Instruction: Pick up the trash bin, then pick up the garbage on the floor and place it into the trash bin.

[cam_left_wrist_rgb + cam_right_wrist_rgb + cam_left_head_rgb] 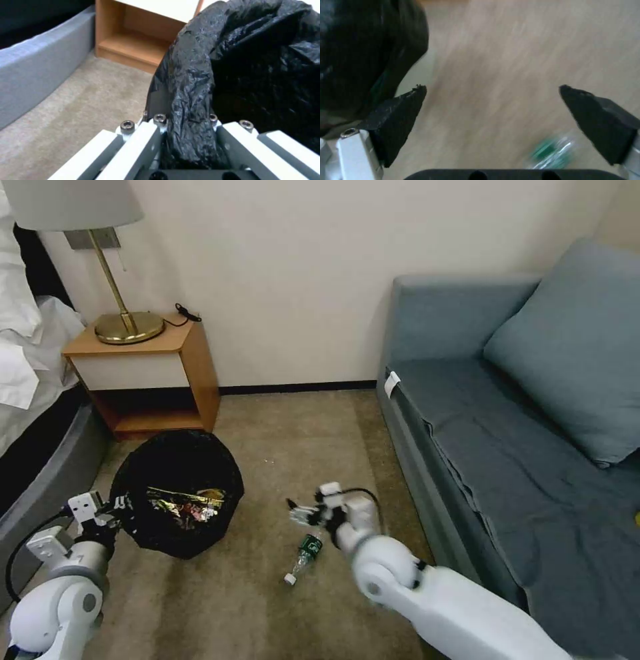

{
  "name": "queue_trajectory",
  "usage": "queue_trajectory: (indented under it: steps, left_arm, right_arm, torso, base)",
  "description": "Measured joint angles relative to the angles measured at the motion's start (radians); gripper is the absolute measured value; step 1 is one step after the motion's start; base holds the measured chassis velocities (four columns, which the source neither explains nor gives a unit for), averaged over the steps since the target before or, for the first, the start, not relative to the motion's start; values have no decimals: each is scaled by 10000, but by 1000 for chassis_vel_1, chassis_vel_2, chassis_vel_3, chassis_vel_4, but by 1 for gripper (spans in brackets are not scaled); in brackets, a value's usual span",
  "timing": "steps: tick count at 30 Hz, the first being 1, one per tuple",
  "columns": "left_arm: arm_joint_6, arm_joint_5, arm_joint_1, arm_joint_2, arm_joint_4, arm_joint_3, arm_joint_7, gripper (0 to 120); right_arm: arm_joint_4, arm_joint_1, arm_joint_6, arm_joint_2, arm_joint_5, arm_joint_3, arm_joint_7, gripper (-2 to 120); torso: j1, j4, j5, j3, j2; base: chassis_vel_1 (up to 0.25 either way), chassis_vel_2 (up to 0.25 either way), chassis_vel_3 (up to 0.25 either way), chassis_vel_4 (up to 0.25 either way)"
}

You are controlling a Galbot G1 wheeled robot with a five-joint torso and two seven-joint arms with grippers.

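Note:
The trash bin (177, 493), wrapped in a crinkly black bag, sits low at the left of the carpet. Shiny wrappers (185, 505) and a bit of red packet lie inside it. My left gripper (122, 508) is shut on the bin's left rim; in the left wrist view its fingers (146, 140) clamp the bag-covered rim (190, 100). A small clear bottle with a green label (305, 555) lies on the carpet to the bin's right. My right gripper (299, 513) hovers open just above and beyond it. In the right wrist view, the bottle (553, 151) shows blurred near one black pad (596, 117).
A wooden nightstand (150, 373) with a brass lamp (127, 323) stands behind the bin. The bed's grey edge (40, 467) runs along the left. A blue-grey sofa (507, 447) stands to the right. Open carpet (293, 447) lies between them.

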Motion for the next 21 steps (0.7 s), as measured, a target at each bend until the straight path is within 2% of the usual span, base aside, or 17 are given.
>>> queue_trajectory:
  steps: [1,2,4,6,8,15,21]
  left_arm:
    - [0,0,0,0,0,0,0,4]
    - [-40,-111,64,47,65,-119,72,4]
    - [-140,-210,156,80,197,-243,168,4]
    - [-177,-234,186,82,255,-279,201,4]
    - [-256,-308,257,112,381,-354,289,4]
    - [-419,-514,258,297,711,-481,415,4]
    - [-472,-571,187,432,956,-486,488,4]
  right_arm:
    - [0,0,0,0,0,0,0,100]
    - [-451,441,-225,691,1388,-316,973,100]
    - [-1462,813,-268,1511,2498,-609,2020,100]
    - [-1893,858,-268,1752,2710,-643,2301,100]
    - [-2882,872,-246,2254,3002,-639,2886,100]
    - [-4229,765,-407,2857,3300,-442,3279,100]
    - [-4843,645,-641,3131,3337,-379,3381,100]
  torso:
    - [0,0,0,0,0]
    - [-1,4,1,-1,0]
    - [-1,3,0,0,0]
    - [-1,3,0,0,0]
    - [-1,-1,-3,0,0]
    - [0,-2,-2,-1,0]
    - [0,-2,0,-1,1]
  base:
    - [0,0,0,0]
    - [0,0,0,0]
    - [0,0,0,0]
    - [0,0,0,0]
    - [0,0,0,0]
    - [0,0,0,0]
    - [0,0,0,0]
